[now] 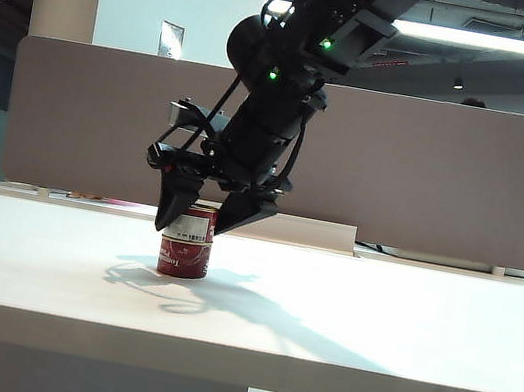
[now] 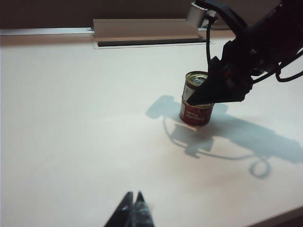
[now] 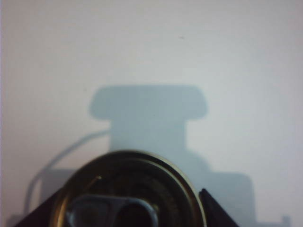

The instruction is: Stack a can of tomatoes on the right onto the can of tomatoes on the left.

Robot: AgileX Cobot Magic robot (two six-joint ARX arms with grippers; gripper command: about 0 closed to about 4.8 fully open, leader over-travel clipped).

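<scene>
Two red tomato cans stand stacked on the white table [image 1: 391, 330], left of its middle. The lower can [image 1: 183, 255] [image 2: 194, 114] rests on the table. The upper can [image 1: 200, 223] [image 2: 195, 82] sits upright on it, its gold pull-tab lid [image 3: 130, 189] filling the near part of the right wrist view. My right gripper [image 1: 190, 230] [image 3: 124, 210] reaches down around the upper can, open, with a sliver of table showing between one finger [image 3: 212, 208] and the rim. My left gripper [image 2: 133, 195] hangs shut over bare table, well away from the cans.
A grey partition [image 1: 448, 178] runs along the back of the table. A low grey ledge [image 2: 142, 29] lies in front of it. The right arm's shadow [image 2: 246, 137] falls across the table beside the cans.
</scene>
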